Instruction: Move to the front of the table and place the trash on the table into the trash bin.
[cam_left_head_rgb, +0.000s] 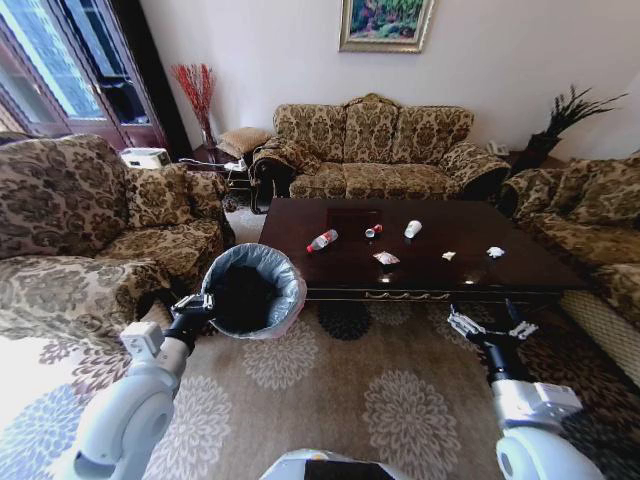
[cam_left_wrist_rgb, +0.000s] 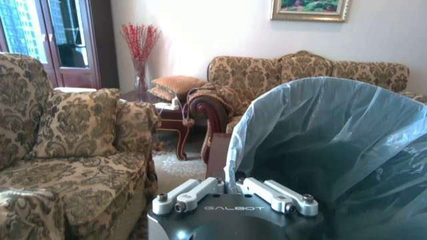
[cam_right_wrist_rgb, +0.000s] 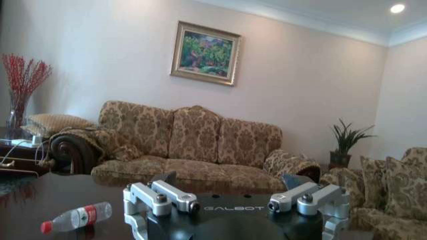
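Observation:
The dark glossy table (cam_left_head_rgb: 455, 222) stands ahead of me. Trash lies on it: a clear bottle with a red label (cam_left_head_rgb: 322, 240), a small red-white item (cam_left_head_rgb: 373, 231), a white cup (cam_left_head_rgb: 413, 229), a red-white wrapper (cam_left_head_rgb: 386, 258) and white paper scraps (cam_left_head_rgb: 495, 252). The trash bin (cam_left_head_rgb: 290, 290), lined with a grey bag, hangs tilted at the table's front left corner. My left gripper (cam_left_head_rgb: 195, 305) is shut on its rim (cam_left_wrist_rgb: 235, 192). My right gripper (cam_left_head_rgb: 490, 328) is open, low in front of the table's right half. The right wrist view shows its fingers (cam_right_wrist_rgb: 160, 196) spread and the bottle (cam_right_wrist_rgb: 77, 217) beyond.
Patterned sofas surround the table: one behind it (cam_left_head_rgb: 375, 150), one on the left (cam_left_head_rgb: 100, 230), one on the right (cam_left_head_rgb: 590, 210). A small side table (cam_left_head_rgb: 225, 170) and a vase of red twigs (cam_left_head_rgb: 197, 95) stand at the back left. Floral carpet (cam_left_head_rgb: 350, 390) lies between me and the table.

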